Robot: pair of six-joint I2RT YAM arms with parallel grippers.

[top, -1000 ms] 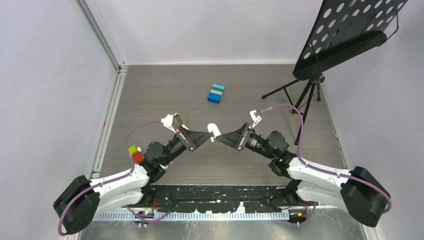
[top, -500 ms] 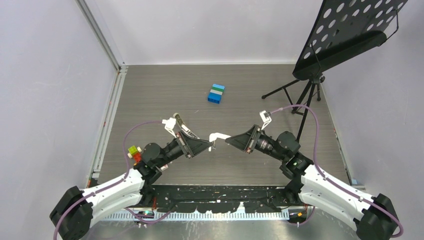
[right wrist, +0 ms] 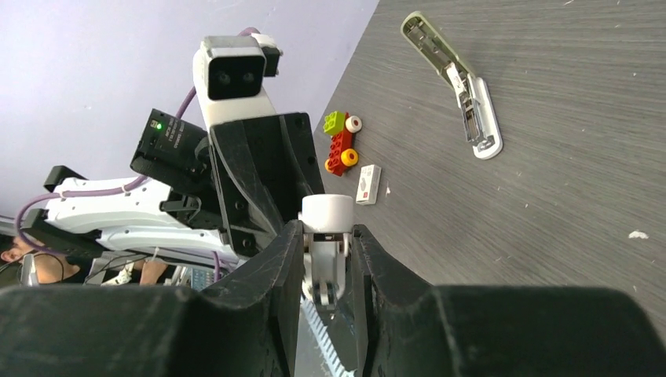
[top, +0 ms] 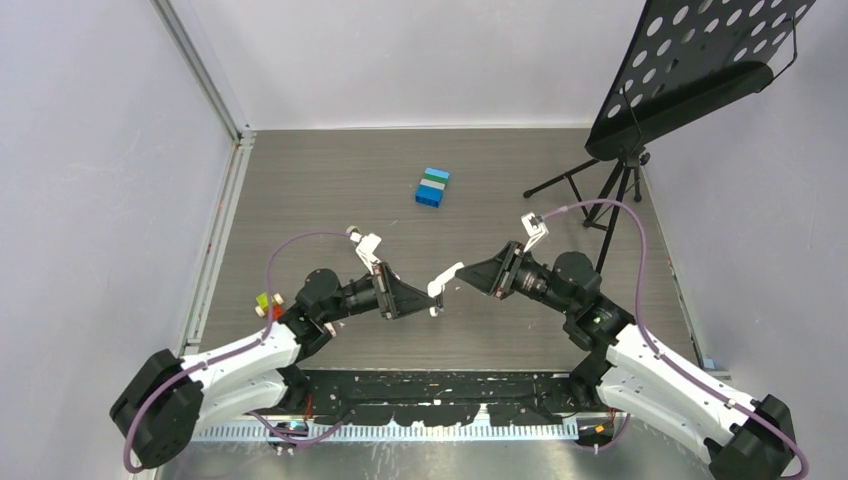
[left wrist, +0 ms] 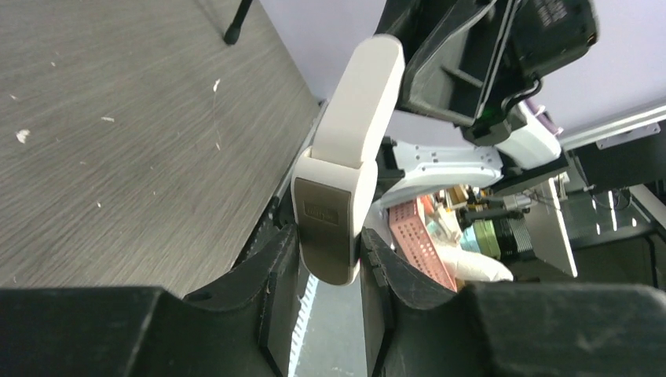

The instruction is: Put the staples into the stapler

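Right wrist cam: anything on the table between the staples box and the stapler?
Nothing. In the right wrist view only bare table separates the staples box from the open stapler; the toy bricks sit beside the box, away from the stapler.

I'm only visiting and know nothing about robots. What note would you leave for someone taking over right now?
Grippers: the left gripper is shut on the beige end of a short white piece, the right gripper shut on its white end, above the table.
Things: the stapler lies opened on the table; the staples box lies near the toy bricks.
Done: nothing loaded that shows.
Left: all of the loading.
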